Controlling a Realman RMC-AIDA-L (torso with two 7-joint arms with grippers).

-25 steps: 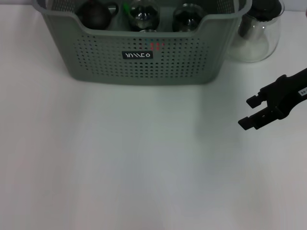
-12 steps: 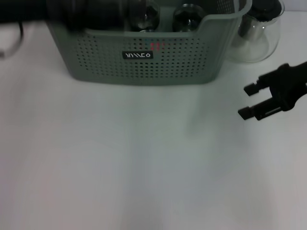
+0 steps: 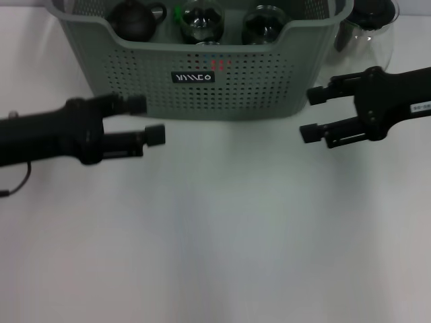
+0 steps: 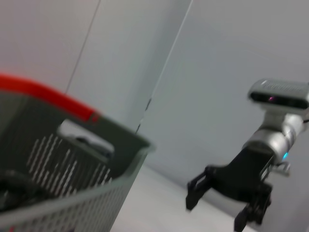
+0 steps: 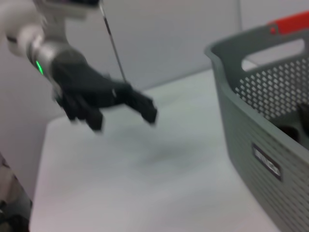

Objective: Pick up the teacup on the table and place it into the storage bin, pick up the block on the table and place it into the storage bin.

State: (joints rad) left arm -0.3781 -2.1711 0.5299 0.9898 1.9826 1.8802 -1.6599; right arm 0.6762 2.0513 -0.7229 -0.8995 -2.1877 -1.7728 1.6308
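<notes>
A: Where's the storage bin (image 3: 202, 74)?

B: Top centre of the head view, on the white table (image 3: 222, 235), a dark teapot (image 3: 135, 19) and glass cups inside.

A: And the grippers?

B: Left gripper (image 3: 149, 120) hovers at the left below the bin, fingers spread, empty. Right gripper (image 3: 313, 113) at the right, also spread and empty, before the glass pitcher (image 3: 367, 40).
</notes>
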